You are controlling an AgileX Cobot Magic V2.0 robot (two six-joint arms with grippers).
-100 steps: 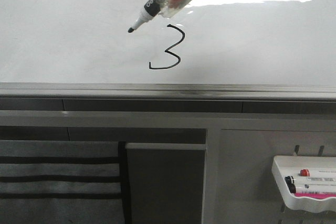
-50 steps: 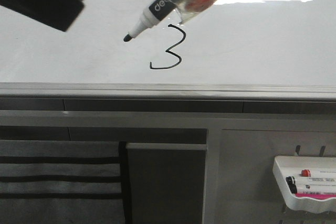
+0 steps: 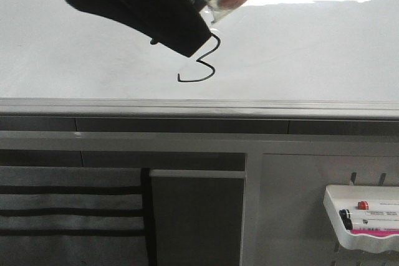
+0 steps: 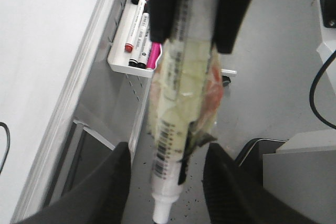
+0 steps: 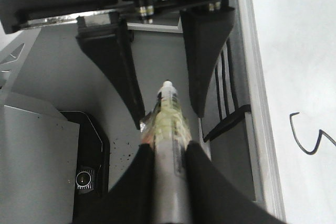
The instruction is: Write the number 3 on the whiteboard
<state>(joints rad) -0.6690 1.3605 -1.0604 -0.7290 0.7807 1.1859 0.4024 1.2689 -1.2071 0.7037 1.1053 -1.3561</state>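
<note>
The number 3 (image 3: 202, 66) sits in the upper middle of the front view, drawn in thin black ink on the whiteboard (image 3: 312, 48). Its lower curve ends in a flat tail running left, and the whole digit leans slightly; its top loop is partly hidden behind the left gripper (image 3: 177, 35). In the right wrist view only the tail and lower bend show (image 5: 310, 140), near the right edge of the frame. The board is glossy white, with a bright band of glare at the upper right of the front view and a grey metal rail (image 3: 199, 107) along its lower edge.

The right gripper (image 5: 168, 150) is clamped on a marker (image 5: 165, 114) wrapped in clear tape, its white tip pointing toward the left gripper. The left gripper's black fingers (image 4: 100, 192) stand spread apart on either side of the marker's tip, not touching it.

At the lower right of the front view a white tray holds spare markers.
</note>
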